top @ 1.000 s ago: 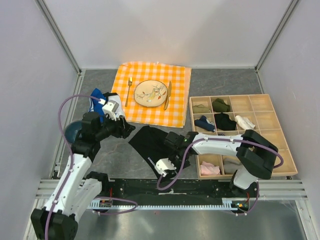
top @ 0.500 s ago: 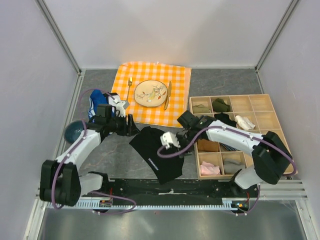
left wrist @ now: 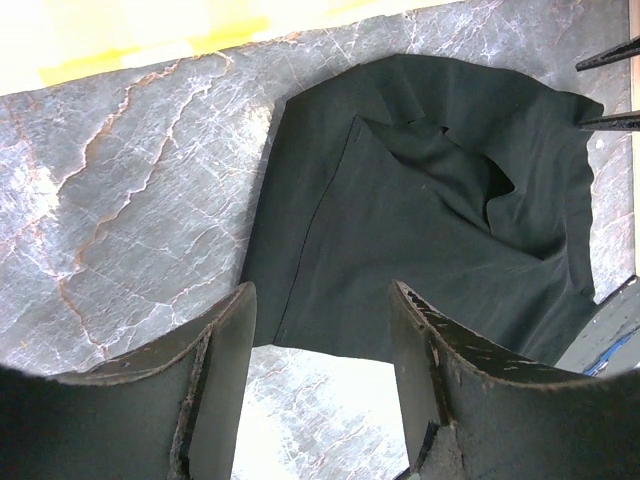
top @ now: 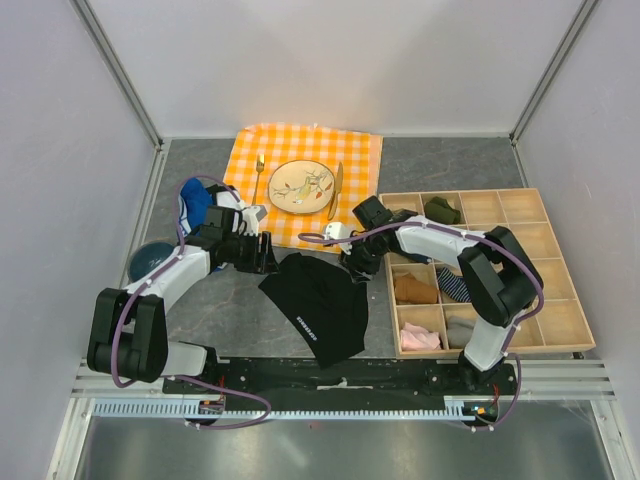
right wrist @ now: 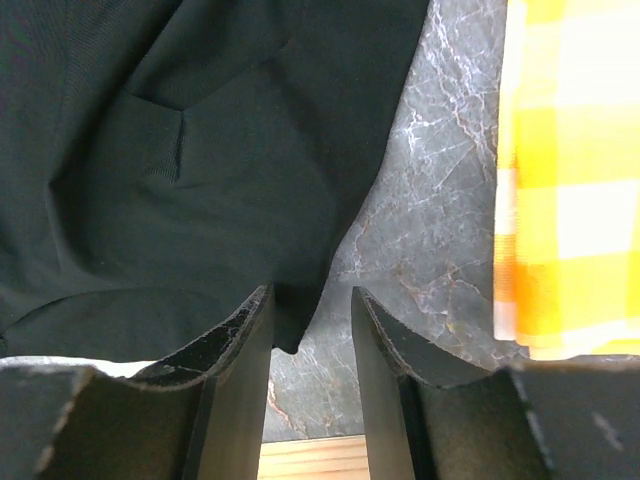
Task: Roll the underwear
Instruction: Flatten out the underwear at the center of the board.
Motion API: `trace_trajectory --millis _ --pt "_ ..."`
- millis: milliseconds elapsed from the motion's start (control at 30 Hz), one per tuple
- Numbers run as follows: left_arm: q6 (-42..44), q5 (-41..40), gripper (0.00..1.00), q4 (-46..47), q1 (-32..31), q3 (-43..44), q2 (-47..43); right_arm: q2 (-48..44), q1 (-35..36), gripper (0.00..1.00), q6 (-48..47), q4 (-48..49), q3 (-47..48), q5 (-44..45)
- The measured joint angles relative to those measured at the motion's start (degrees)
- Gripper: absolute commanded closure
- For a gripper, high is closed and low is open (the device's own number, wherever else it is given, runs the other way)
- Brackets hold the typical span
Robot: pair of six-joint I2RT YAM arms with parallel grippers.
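The black soft-fabric underwear lay spread on the grey marbled table. The left gripper and the right gripper sat at its far corners, both with jaws spread and empty.

I find the underwear lying unrolled on the grey marbled table, its far edge just beside the orange checked cloth. It is plain black soft fabric, spread loosely. Small white lettering runs along the waistband at its near-left edge. My left wrist view shows an upper layer folded over, creased and rumpled.
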Motion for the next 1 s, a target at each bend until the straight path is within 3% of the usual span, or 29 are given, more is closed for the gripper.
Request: trace_trajectory --millis 133,233,333,600,833,1000 --pt "0.0 -0.1 0.38 0.0 0.0 0.0 0.1 0.6 0.0 0.7 1.3 0.0 0.0 -0.2" --pt "0.0 -0.1 0.38 -0.1 0.0 0.3 0.9 0.9 0.0 0.92 2.0 -0.2 0.1 -0.6" --pt "0.0 -0.2 0.38 -0.1 0.0 0.4 1.3 1.9 0.0 1.0 2.9 -0.5 0.2 -0.6" --pt "-0.1 -1.7 0.39 -0.2 -0.1 0.5 1.5 2.1 -3.6 1.0 6.4 -0.3 0.2 2.4" --pt "-0.3 -2.3 0.39 -0.3 -0.1 0.6 1.9 0.7 -6.1 0.73 7.0 -1.1 0.2 1.1" --pt "-0.6 -2.1 0.39 -0.4 -0.5 0.6 3.3 -0.9 -5.8 0.65 6.2 -1.8 0.1 -1.4"
